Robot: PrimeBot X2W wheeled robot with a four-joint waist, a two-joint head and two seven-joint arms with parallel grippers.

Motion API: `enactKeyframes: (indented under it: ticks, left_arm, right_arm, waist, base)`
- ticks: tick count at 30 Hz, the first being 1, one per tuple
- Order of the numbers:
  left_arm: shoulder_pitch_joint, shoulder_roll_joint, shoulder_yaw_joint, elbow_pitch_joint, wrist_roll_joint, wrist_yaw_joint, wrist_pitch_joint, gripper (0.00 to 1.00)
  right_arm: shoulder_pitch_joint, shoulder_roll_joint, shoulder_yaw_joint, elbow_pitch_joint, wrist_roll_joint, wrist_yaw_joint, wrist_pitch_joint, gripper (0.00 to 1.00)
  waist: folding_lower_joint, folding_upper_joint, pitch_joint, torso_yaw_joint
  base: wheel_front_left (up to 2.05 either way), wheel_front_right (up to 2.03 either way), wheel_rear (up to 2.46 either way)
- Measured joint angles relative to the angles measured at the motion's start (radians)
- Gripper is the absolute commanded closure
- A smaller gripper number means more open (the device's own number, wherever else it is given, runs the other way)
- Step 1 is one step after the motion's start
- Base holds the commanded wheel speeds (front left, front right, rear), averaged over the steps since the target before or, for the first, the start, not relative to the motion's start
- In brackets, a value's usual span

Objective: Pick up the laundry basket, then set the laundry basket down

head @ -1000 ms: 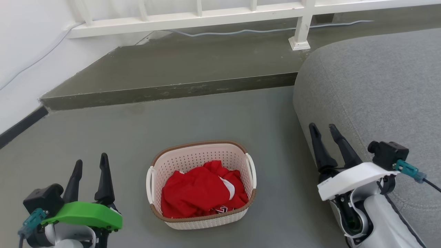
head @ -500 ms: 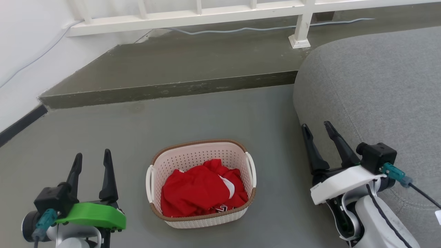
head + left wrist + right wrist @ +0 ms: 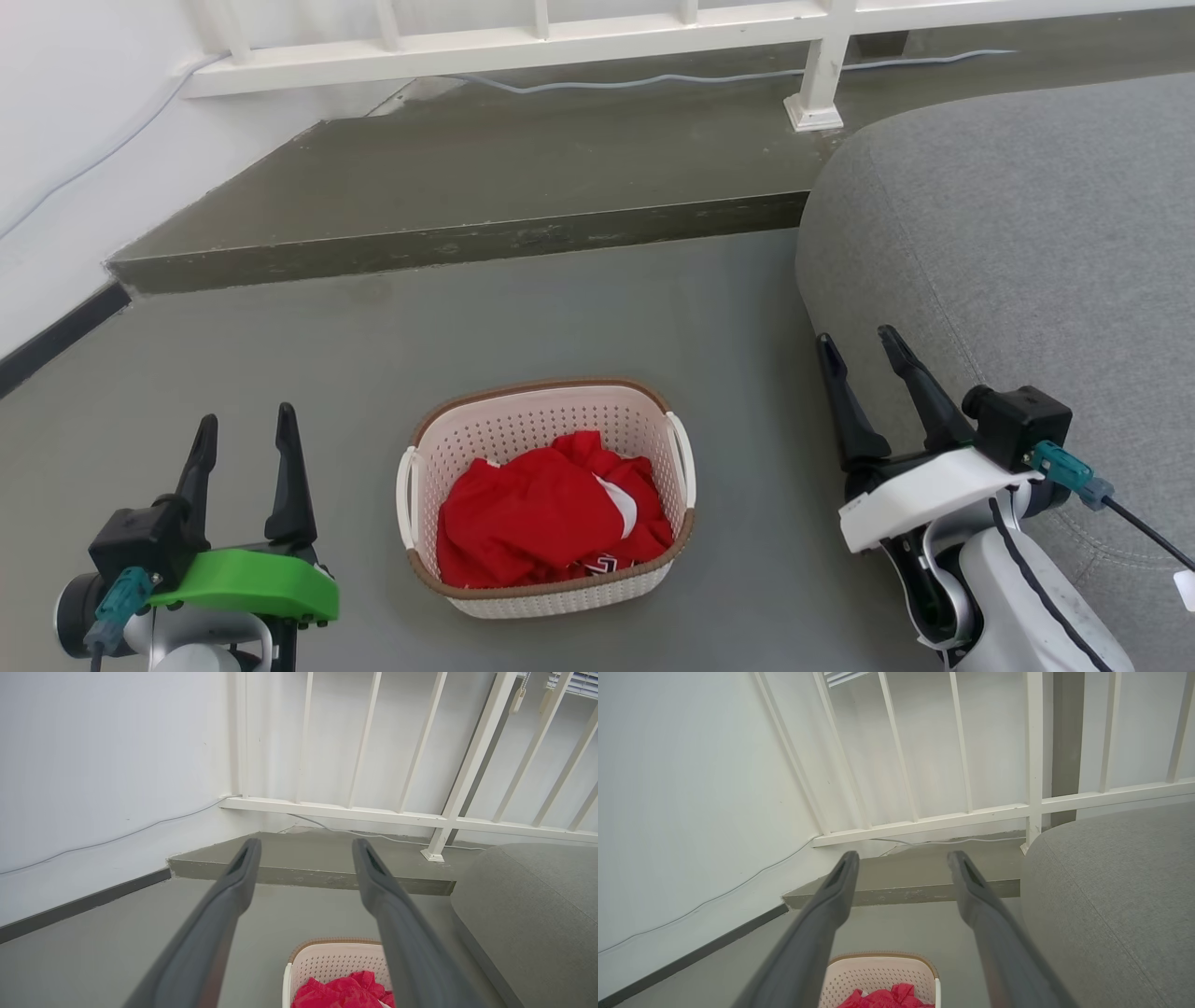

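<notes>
The laundry basket (image 3: 523, 431) stands on the grey floor in the lower middle of the head view: cream perforated plastic, brown rim, white side handles, with red clothing (image 3: 546, 513) inside. My left gripper (image 3: 246, 420) is open to the basket's left, apart from it, fingers pointing away. To the basket's right my right gripper (image 3: 854, 338) is open beside the sofa, touching nothing. The basket (image 3: 334, 961) also shows at the bottom of the left wrist view under the open left gripper (image 3: 303, 847). In the right wrist view the basket (image 3: 878, 973) lies below the open right gripper (image 3: 901, 856).
A grey sofa (image 3: 1018, 252) fills the right side, close to my right arm. A raised concrete step (image 3: 467, 247) crosses behind the basket, with a white railing (image 3: 523, 42) and a cable (image 3: 653, 84) on it. A white wall (image 3: 56, 140) with dark skirting runs along the left.
Both arms shifted over the last second: the right gripper moved a little left, the left gripper turned slightly and edged right. The basket stayed put.
</notes>
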Motion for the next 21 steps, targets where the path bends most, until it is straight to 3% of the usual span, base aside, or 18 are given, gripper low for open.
enactKeyframes:
  ticks: [21]
  left_arm:
    - [0.0,-0.018,0.016,0.015,-0.003,-0.022,0.0,0.0]
  right_arm:
    - [0.0,0.016,-0.016,0.018,-0.009,0.013,0.0,0.0]
  waist:
    - [0.0,0.0,0.03,-0.005]
  base:
    - [0.0,0.0,0.0]
